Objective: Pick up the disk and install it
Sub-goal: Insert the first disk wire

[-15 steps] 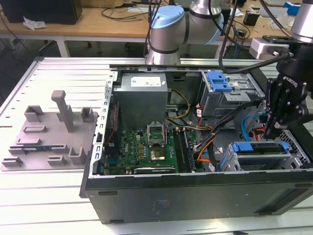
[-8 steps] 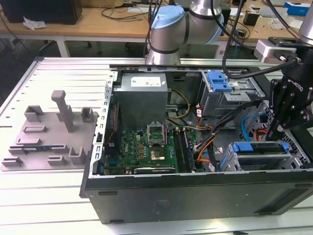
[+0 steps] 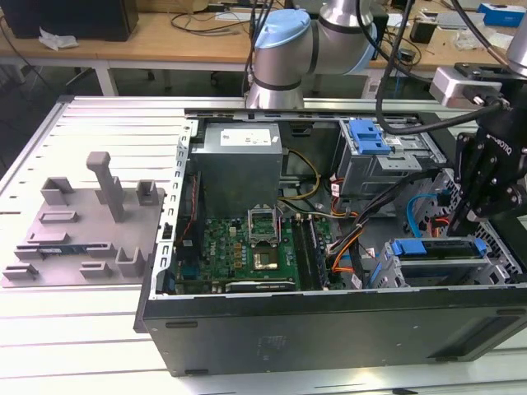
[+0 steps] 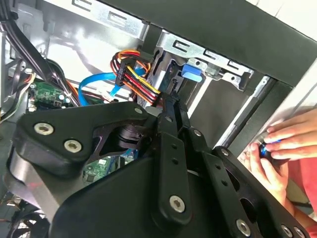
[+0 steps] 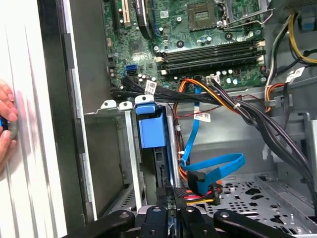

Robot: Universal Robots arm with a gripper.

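You are holding the gripper [image 5: 171, 217] low inside the open computer case [image 3: 329, 317], right at the end of the drive cage [image 5: 126, 163]. The fingers [image 5: 154, 218] are sitting close together, and they seem to be pinching the thin end of the disk [image 5: 163, 173]. The disk is standing on its edge in the cage slot, just by the blue bracket [image 5: 151, 126]. I cannot tell if it is pushed all the way in.

To do this step well, you should be keeping the disk straight along the cage rails. Be pushing slowly and evenly, so it is not tipping or getting stuck.

Just beside the fingers, the flat blue cable [image 5: 213, 166] and the plug with coloured wires [image 5: 198, 191] are lying near the slot. Be careful that they are not getting squashed.

A bit farther on, a bundle of black and orange wires [image 5: 208, 96] is crossing past the bracket. The green board [image 5: 208, 29] is lying behind it. You should be staying off both.

A person's hand [image 4: 282, 148] is resting outside the case wall, so be watching it.

Far off on the desk [image 3: 82, 337], a grey holder [image 3: 82, 222] is sitting at the exterior view's left.
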